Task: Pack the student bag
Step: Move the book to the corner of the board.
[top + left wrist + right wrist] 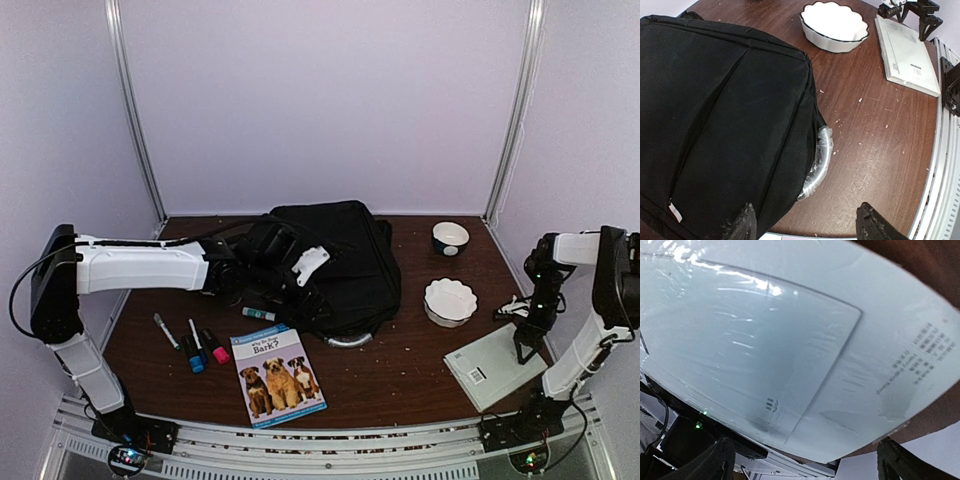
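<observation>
Your dark wood table [400, 370] holds the student bag [350, 250] mid-back, a dark bowl [450, 238] and scalloped white bowl [450, 300] right of it. Nearer you: markers [196, 345], a dog book [278, 376], a pale wrapped book [495, 368].

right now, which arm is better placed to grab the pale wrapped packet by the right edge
Right. The right gripper, open, hangs just above the packet, which fills its wrist view. The left gripper is open over the student bag, well away.

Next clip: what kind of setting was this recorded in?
Probably a lab robot cell, not a real classroom. Plain pale panels on metal posts enclose a wooden table. The table holds staged props: a black backpack, markers and a dog book.
</observation>
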Controlling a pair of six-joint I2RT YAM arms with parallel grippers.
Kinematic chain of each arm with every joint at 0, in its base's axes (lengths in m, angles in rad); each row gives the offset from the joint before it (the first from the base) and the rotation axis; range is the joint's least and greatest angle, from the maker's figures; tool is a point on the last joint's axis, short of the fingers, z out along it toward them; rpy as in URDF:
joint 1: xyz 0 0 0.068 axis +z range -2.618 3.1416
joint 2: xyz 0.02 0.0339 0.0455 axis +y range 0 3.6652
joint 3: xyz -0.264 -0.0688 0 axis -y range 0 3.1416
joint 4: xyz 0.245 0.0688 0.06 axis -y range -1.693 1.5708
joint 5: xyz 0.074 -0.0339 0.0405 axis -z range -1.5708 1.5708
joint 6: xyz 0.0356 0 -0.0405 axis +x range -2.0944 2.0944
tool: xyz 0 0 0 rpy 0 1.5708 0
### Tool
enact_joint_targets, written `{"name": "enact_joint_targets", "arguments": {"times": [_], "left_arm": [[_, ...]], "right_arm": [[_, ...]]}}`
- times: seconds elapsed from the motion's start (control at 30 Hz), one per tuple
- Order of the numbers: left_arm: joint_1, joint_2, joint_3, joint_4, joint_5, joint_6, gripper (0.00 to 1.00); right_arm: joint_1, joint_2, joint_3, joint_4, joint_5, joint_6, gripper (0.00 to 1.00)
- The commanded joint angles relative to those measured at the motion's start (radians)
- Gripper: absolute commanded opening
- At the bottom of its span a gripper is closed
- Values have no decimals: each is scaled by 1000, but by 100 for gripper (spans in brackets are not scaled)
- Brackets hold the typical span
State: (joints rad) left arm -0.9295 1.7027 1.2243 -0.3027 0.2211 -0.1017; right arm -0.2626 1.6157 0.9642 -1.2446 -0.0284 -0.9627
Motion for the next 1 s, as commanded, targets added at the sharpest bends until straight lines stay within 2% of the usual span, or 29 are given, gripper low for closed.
{"name": "enact_joint_targets", "arguments": {"times": [0.0,0.27,0.53,0.77,0.87,0.97], "left_arm": [[-5,3,17,10,3,20,70],[-5,24,52,-8,-5,37,71],[-5,21,47,-16,-20,41,70],[-5,-8,5,-3,-46,25,70],[-5,-14,-4,-3,-54,24,70],[-5,-14,-9,0,-58,21,70]], "right_arm": [[-2,58,19,-35,25,19,100],[93,89,-2,-34,-2,39,89],[376,74,14,-2,-43,172,82],[654,47,113,-5,-119,265,81],[704,21,149,-29,-153,267,86],[700,-16,151,-51,-112,249,90]]}}
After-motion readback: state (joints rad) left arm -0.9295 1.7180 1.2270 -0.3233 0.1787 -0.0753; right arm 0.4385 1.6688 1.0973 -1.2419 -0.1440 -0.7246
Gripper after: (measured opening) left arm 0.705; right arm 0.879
